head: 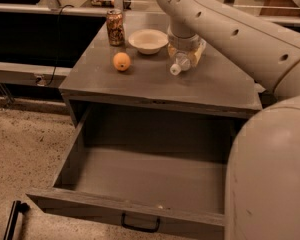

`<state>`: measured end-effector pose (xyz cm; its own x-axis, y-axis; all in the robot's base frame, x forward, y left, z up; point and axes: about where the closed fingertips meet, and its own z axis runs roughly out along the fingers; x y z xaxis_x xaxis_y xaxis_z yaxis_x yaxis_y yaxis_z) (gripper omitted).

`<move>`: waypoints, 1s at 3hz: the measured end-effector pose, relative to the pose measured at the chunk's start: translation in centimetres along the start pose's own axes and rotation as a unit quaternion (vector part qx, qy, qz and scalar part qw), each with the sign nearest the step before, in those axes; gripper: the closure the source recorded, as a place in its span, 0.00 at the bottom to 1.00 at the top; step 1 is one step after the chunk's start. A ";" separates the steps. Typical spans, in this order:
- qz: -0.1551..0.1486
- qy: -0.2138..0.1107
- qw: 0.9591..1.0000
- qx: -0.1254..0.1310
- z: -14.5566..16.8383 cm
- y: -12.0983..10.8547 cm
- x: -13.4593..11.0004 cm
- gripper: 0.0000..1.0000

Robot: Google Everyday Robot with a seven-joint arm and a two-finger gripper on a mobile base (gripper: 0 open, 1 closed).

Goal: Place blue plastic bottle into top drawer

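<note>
Near the counter's (140, 84) middle the gripper (186, 51), clasp impossible to tell, covers the blue plastic bottle (178, 67), likely light, slick, best taken mid-body.

No text can be read anywhere. The brown can (115, 27), at 10 o'clock from the bowl (148, 40), has a patterned label (lettering illegible). The blue plastic bottle (177, 68) label is unreadable too. The gripper (185, 58) is on the bottle, at 4 o'clock from the bowl.
</note>
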<state>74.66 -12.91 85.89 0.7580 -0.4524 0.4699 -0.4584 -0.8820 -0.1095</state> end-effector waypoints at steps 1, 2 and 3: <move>0.033 0.071 0.997 -0.018 -5.1 0.8 -0.2 1.00; 0.115 0.095 0.988 -0.046 -9.9 6.2 -1.5 1.00; 0.153 0.098 0.982 -0.051 -10.4 8.3 -1.1 1.00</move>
<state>65.15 -18.35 93.60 0.4781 -0.6505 0.5901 -0.7020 -0.6868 -0.1884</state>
